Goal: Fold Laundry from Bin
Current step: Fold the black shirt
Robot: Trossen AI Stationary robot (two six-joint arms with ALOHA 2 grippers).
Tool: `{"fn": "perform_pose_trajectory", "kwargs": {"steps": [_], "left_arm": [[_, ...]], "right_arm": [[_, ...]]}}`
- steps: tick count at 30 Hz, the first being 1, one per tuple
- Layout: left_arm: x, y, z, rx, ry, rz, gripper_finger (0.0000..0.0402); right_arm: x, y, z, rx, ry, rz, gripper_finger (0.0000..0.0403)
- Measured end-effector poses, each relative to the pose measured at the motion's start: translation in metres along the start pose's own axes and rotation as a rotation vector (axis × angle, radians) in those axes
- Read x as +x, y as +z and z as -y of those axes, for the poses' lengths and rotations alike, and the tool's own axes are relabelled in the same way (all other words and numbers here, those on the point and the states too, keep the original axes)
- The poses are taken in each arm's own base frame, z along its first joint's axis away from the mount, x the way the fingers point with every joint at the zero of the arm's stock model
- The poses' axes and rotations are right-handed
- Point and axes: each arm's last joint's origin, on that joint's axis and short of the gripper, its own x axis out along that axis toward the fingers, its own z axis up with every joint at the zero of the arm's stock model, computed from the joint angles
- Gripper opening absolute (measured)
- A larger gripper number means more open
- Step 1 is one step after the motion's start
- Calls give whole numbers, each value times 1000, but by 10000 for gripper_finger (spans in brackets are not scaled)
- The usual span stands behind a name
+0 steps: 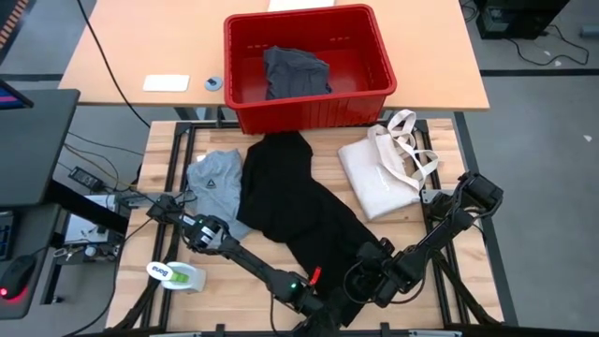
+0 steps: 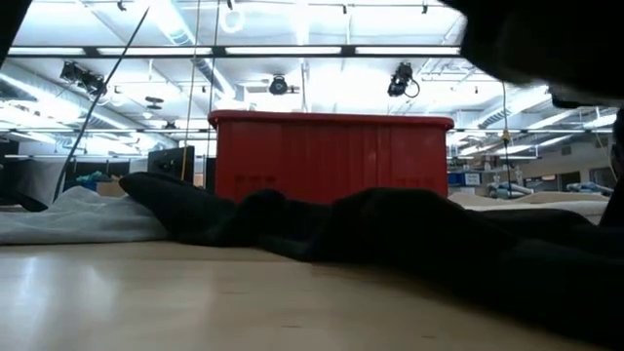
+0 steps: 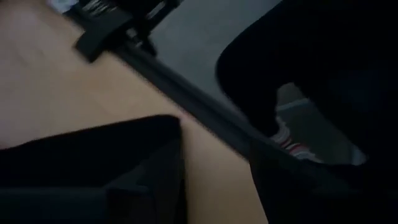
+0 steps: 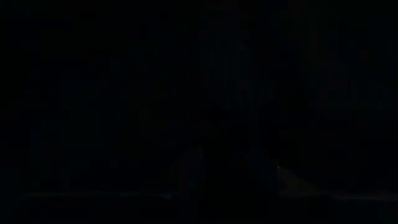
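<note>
The red bin (image 1: pixel 309 110) stands at the table's far edge with a dark grey garment (image 1: pixel 297 73) lying in it. A large black garment (image 1: pixel 290 192) lies spread from the bin's front toward the near edge, and the low view shows it as rumpled folds (image 2: pixel 390 224). A light grey T-shirt (image 1: pixel 215 183) lies flat to its left. My left gripper (image 1: pixel 318 304) and my right gripper (image 1: pixel 367 279) are both at the black garment's near end, by the near edge. The right wrist view is dark all over.
A cream tote bag (image 1: pixel 384 173) with loop handles lies at the far right of the table. A small white and green object (image 1: pixel 178 274) sits near the left front corner. Bare wood (image 1: pixel 229 290) shows at the near left, between the T-shirt and the near edge.
</note>
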Motion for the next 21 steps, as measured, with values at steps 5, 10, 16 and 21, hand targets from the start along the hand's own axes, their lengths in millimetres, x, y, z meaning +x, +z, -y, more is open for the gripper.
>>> {"fn": "perform_pose_trajectory", "kwargs": {"steps": [5,10,16,21], "left_arm": [[-6,6,2,41,-72,41,184],[-14,13,0,89,-22,39,183],[-14,10,-4,81,50,-2,183],[-14,5,-21,63,112,-4,183]], "right_arm": [[-24,5,-6,-36,-4,44,90],[-60,12,-4,-89,9,83,90],[-84,-13,14,-379,-14,-18,90],[-75,-34,44,-234,-158,-76,90]]}}
